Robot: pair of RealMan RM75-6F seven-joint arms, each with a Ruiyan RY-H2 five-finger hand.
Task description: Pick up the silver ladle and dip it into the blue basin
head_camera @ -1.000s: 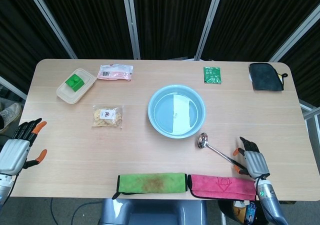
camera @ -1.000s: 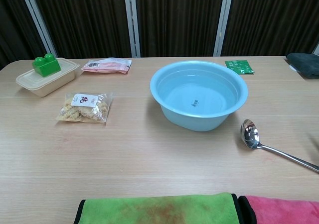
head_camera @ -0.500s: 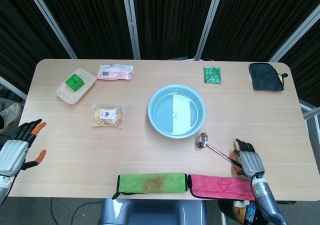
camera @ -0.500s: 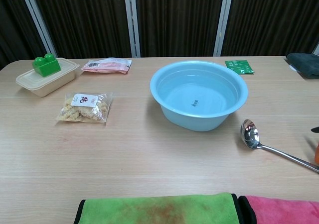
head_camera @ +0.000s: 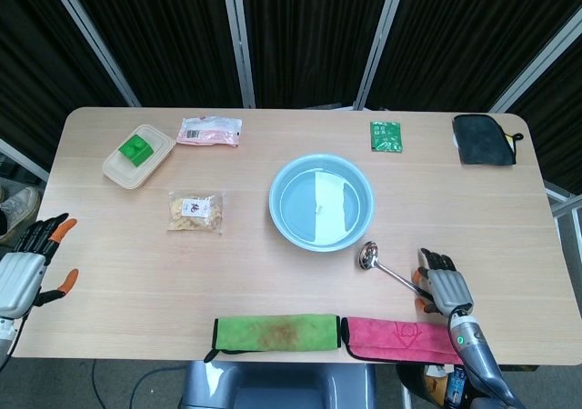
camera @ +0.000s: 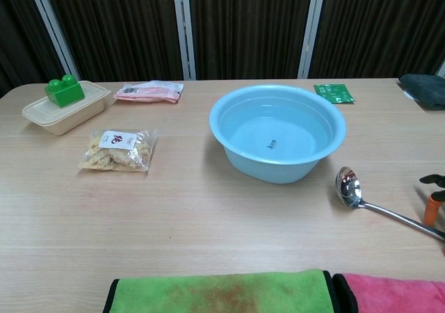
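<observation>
The silver ladle (head_camera: 391, 270) lies flat on the tabletop (head_camera: 273, 282), just off the blue basin (head_camera: 320, 201) at about its five o'clock. Its long axis runs from the bowl at ten o'clock to the handle end at four o'clock. The right hand (head_camera: 442, 288) sits right at that handle end, fingers spread over it, with no grip visible yet. The left hand (head_camera: 27, 265) hangs spread and empty at the left edge, well apart. The right hand is plainly the nearer, and the lift likely starts from the handle.
</observation>
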